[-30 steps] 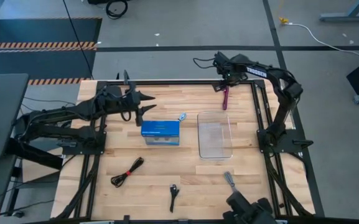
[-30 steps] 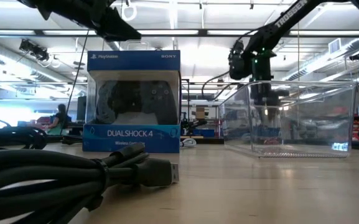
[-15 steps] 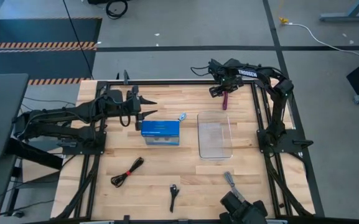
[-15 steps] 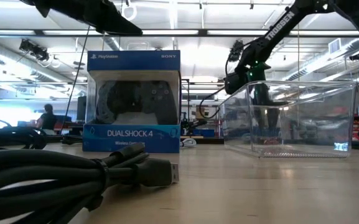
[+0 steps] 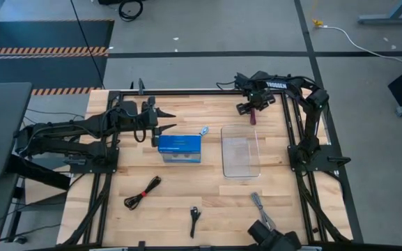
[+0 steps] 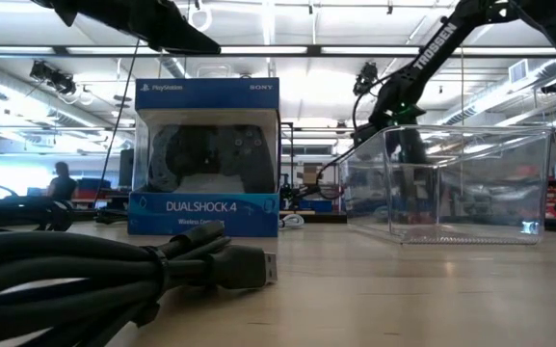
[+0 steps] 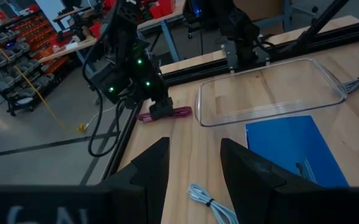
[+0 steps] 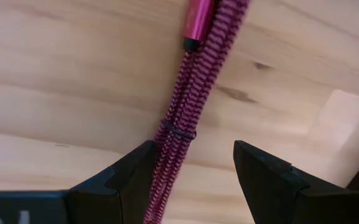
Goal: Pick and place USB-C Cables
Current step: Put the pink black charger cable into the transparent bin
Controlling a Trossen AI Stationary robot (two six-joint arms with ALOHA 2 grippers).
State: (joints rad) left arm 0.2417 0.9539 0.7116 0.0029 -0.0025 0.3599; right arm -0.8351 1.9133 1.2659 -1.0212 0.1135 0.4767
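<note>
A magenta-purple cable [image 5: 253, 116] lies as a straight bundle on the table at the far right, beyond the clear tray [image 5: 240, 167]. My right gripper [image 5: 251, 107] is open right above it. In the right wrist view the cable [image 8: 188, 99] runs between the two fingers [image 8: 120, 180], nearer one of them, and I see no hold. My left gripper [image 5: 164, 120] is open and empty, above the table left of the blue box [image 5: 180, 148]. Two black cables [image 5: 141, 193] [image 5: 194, 219] and a grey one [image 5: 259, 203] lie near the front edge.
A small pale cable [image 5: 203, 130] lies just beyond the blue box; it also shows in the left wrist view [image 7: 207, 202]. The black frame rail [image 5: 187, 91] runs along the far edge, close behind my right gripper. Bare wood lies between box and front cables.
My right gripper has moved from the far rail toward the table's near edge and down over the magenta cable, turning as it went. The cable has stayed where it was.
</note>
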